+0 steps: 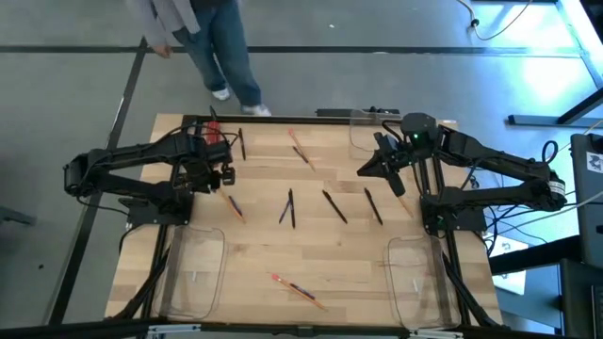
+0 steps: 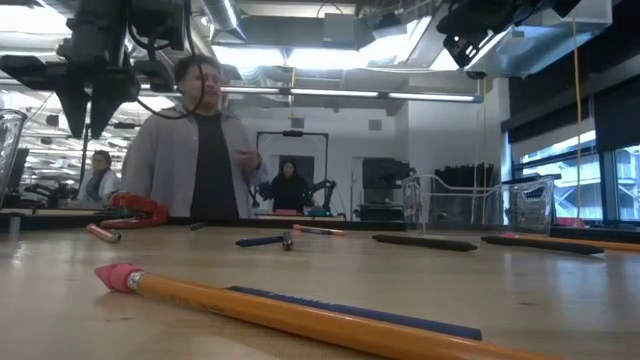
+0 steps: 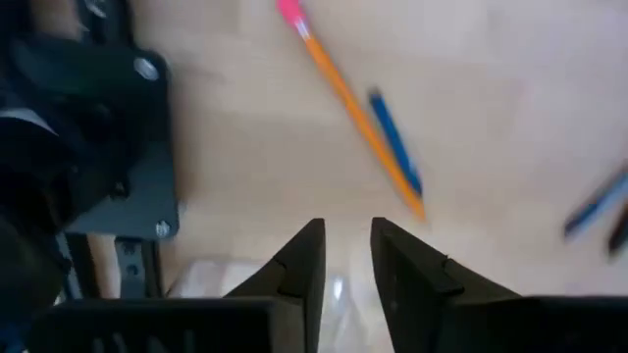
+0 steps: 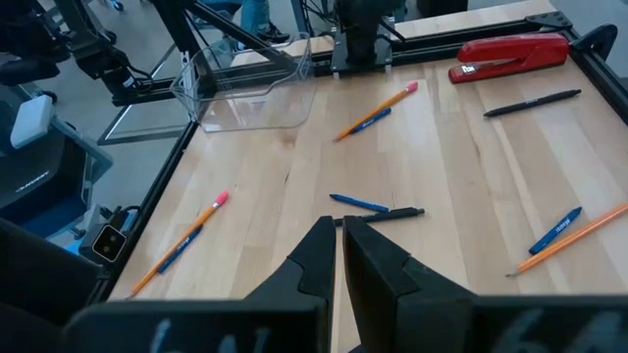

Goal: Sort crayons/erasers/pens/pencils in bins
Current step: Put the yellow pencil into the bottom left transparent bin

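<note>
Pencils, pens and crayons lie scattered flat on the wooden table. My left gripper (image 1: 215, 179) hangs open at the left, pointing down, with nothing between its fingers (image 3: 348, 245). Below it lie an orange pencil (image 3: 353, 103) with a pink end and a short blue crayon (image 3: 395, 142) alongside it. My right gripper (image 1: 369, 169) is held above the far right of the table, shut and empty (image 4: 339, 235). Black pens (image 1: 334, 205) lie mid-table. Clear bins stand at near left (image 1: 193, 268), near right (image 1: 419, 278) and far right (image 1: 372, 127).
A red stapler (image 1: 215, 132) lies at the far left. Another pencil (image 1: 300, 292) rests near the front edge, between the two near bins. A person (image 2: 200, 150) stands beyond the table's far edge.
</note>
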{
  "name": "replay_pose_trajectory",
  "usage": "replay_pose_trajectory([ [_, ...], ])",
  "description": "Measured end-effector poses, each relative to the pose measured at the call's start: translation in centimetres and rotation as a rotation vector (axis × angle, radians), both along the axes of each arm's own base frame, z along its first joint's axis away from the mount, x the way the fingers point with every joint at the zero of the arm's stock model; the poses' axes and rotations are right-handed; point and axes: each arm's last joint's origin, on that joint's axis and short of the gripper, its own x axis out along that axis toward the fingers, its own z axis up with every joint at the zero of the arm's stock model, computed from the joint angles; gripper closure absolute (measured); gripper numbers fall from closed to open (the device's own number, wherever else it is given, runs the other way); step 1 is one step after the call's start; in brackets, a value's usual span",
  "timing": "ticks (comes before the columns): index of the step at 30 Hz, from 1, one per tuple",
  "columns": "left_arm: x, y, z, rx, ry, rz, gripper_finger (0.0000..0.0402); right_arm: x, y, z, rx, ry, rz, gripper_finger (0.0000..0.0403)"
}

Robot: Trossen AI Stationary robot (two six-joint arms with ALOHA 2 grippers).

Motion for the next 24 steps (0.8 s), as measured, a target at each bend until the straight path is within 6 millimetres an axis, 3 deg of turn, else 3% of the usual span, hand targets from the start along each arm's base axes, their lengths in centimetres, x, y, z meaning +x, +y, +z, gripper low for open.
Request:
replay_pose_trajectory([
  [5, 0.3, 0.4, -0.3, 0.069, 0.012, 0.153, 0.032, 0.0, 0.0, 0.0, 0.0, 0.0, 0.0, 0.0375],
  [10, 0.9, 0.6, -2.4, 0.094, -0.028, 0.17, 0.0318, 0.0, 0.0, 0.0, 0.0, 0.001, 0.0, 0.0375],
  [24, -0.2, 0.6, -7.1, 0.197, 0.036, 0.255, 0.0321, 0.0, 0.0, 0.0, -0.026, -0.002, -0.004, 0.0375],
])
